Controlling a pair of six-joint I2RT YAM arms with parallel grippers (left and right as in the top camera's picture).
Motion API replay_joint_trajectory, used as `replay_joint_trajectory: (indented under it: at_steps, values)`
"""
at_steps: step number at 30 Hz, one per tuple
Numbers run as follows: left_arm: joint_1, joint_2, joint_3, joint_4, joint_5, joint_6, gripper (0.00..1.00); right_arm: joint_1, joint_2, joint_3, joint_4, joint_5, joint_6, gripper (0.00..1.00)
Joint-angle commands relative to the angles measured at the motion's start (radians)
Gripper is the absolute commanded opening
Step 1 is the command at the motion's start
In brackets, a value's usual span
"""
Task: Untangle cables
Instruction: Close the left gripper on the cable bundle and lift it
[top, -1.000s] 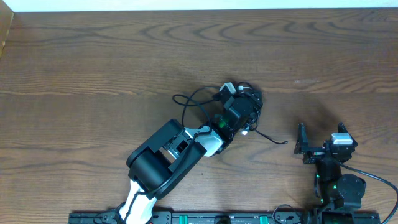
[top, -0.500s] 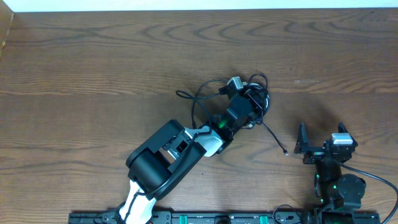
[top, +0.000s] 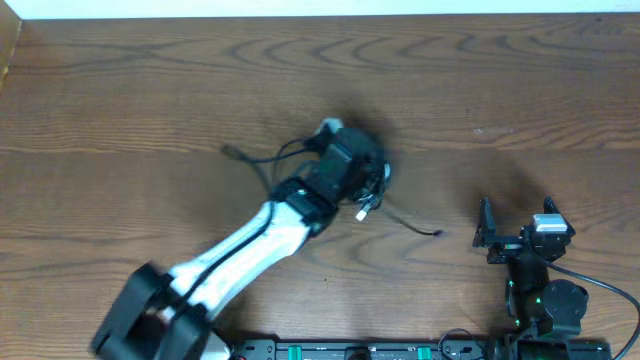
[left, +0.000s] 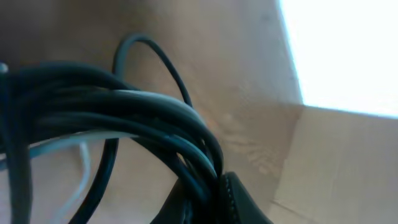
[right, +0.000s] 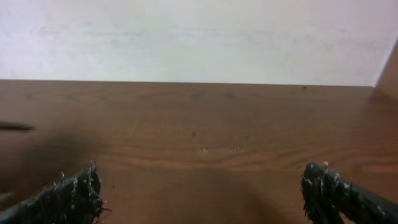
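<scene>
The bench (top: 150, 90) is dark brown wood with a strong grain, and a narrow white band runs along its top edge in the overhead view. From the right wrist, a plain pale wall (right: 199, 37) rises behind the bench's far edge.

The cables (top: 372, 185) sit in a bunch just right of the frame's centre. One black strand trails toward the left and another toward the lower right, ending in a small plug (top: 437, 233). A white plug end (top: 362, 213) hangs just below the bunch.

The left gripper (top: 352, 160) is clenched on the cables. Its wrist view shows the black strands (left: 149, 118) bunched against a finger (left: 239, 202).

The right gripper (top: 487, 230) is at the lower right, well apart from the cables. It is released, its fingers (right: 68, 196) spread wide and holding nothing.
</scene>
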Motion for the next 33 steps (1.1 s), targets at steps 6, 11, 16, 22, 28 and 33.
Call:
replay_joint_trajectory:
  at_steps: [6,11,16,22,28,33]
  values:
    - [0.002,-0.18,0.005,-0.613,-0.041,-0.13,0.08,0.0,-0.005,-0.001,-0.005,0.004,0.01,0.99]
    - [0.002,-0.145,0.005,-0.651,-0.125,-0.166,0.07,0.0,-0.005,-0.001,-0.005,0.004,0.01,0.99]
    - [0.002,-0.097,0.005,-0.575,-0.097,-0.637,0.17,0.0,-0.005,-0.001,-0.005,0.004,0.01,0.99]
    - [0.002,-0.064,0.005,-0.199,-0.085,-0.636,1.0,0.0,-0.005,-0.001,-0.005,0.004,0.01,0.99]
    - [0.015,-0.066,0.005,-0.156,-0.127,0.078,1.0,0.0,-0.005,-0.001,-0.005,0.004,0.01,0.99]
    - [0.035,-0.085,0.005,-0.259,-0.15,1.128,0.98,0.0,-0.005,-0.001,-0.005,0.004,0.01,0.99]
